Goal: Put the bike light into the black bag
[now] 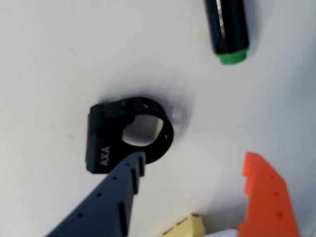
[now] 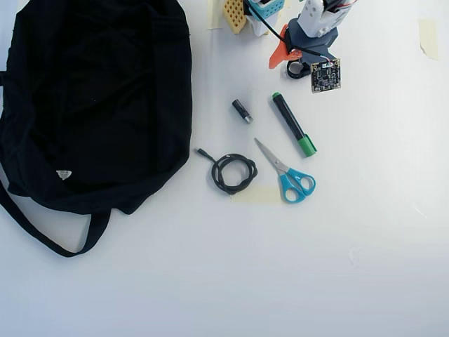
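Observation:
The bike light, a small black block with a round clamp ring and "AXA" lettering, lies on the white table in the wrist view. My gripper is open, low over the table. Its dark blue finger reaches over the light's ring with its tip; the orange finger stands well to the right, apart from the light. In the overhead view the gripper is at the top centre, and the light shows partly beneath it. The black bag lies at the left, far from the gripper.
A black marker with green caps lies just below the gripper in the overhead view. A small black-and-silver cylinder and a coiled black cable lie between marker and bag; blue-handled scissors lie below the marker.

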